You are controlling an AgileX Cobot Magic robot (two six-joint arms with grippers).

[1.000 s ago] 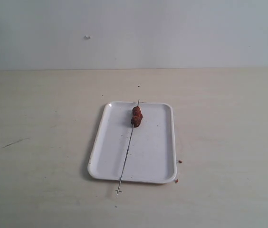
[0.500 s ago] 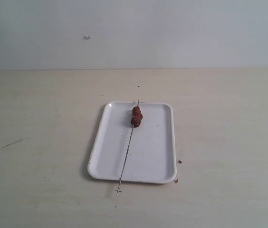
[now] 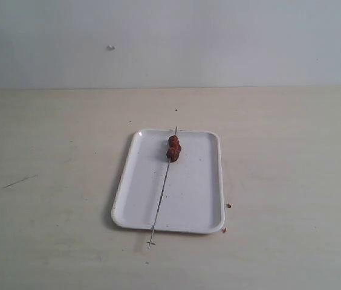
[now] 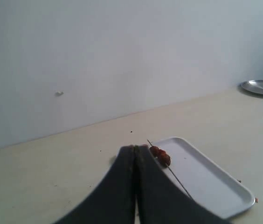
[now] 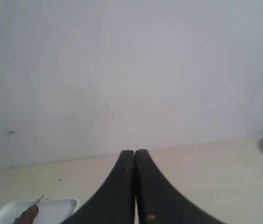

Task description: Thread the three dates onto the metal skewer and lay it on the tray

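The white tray (image 3: 191, 193) lies in the middle of the table. Across it lies the thin metal skewer (image 3: 161, 196), its near end past the tray's front rim. The dates (image 3: 173, 147) sit bunched on the skewer near the tray's far end; they also show as dark red lumps (image 4: 160, 156) in the left wrist view and one brown lump (image 5: 27, 214) in the right wrist view. My left gripper (image 4: 135, 148) is shut and empty, away from the tray. Shut and empty too, my right gripper (image 5: 134, 152) stays off to the tray's side. Neither arm appears in the exterior view.
Tiny reddish crumbs (image 3: 228, 205) lie on the table by the tray's right front corner. A round metal plate (image 4: 262, 87) sits far off near the wall. A pale wall (image 3: 170, 42) stands behind the table.
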